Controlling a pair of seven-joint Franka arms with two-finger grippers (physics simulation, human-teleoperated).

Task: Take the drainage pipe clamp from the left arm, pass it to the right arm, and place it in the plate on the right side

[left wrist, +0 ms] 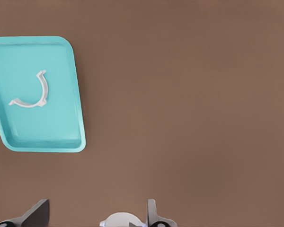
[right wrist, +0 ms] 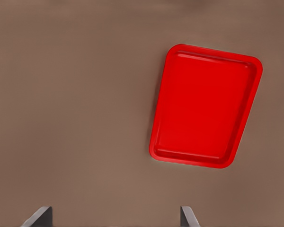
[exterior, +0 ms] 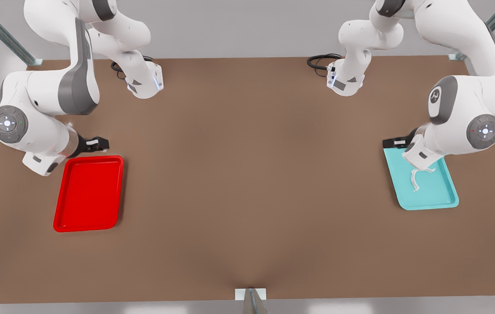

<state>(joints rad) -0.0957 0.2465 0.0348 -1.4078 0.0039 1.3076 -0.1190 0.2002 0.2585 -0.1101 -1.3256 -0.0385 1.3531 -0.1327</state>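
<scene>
Clearly, the clamp [exterior: 418,176] lies in the teal tray [exterior: 439,196], curved side flat on the tray floor, near the front view's right edge of the tabletop [exterior: 247,174]. Part of it is covered there by the left arm's wrist [exterior: 422,152], though both its ends show in that view; the left wrist view shows the whole C-shape of the clamp [left wrist: 32,92], untouched, with the tray [left wrist: 61,137] cut off at one edge of the frame.

The left end effector [exterior: 398,141] hovers just beyond the tray's far corner, its body mostly hidden behind the wrist housing. In its own view the left end effector [left wrist: 97,215] has its fingertips [left wrist: 38,213] spread wide with bare tabletop between them, and the clamp sits well off to one side of the gap, not under it.

The right end effector [exterior: 94,143] hangs just beside the far short rim of the plate [exterior: 88,194], at the front view's left. From its wrist camera, the right end effector [right wrist: 116,217] shows just two dark fingertips [right wrist: 40,216], set wide apart and cut off by the frame edge, holding nothing. The plate [right wrist: 206,106] lies ahead of it and to one side, fully visible, with the tabletop [right wrist: 75,118] around it.
</scene>
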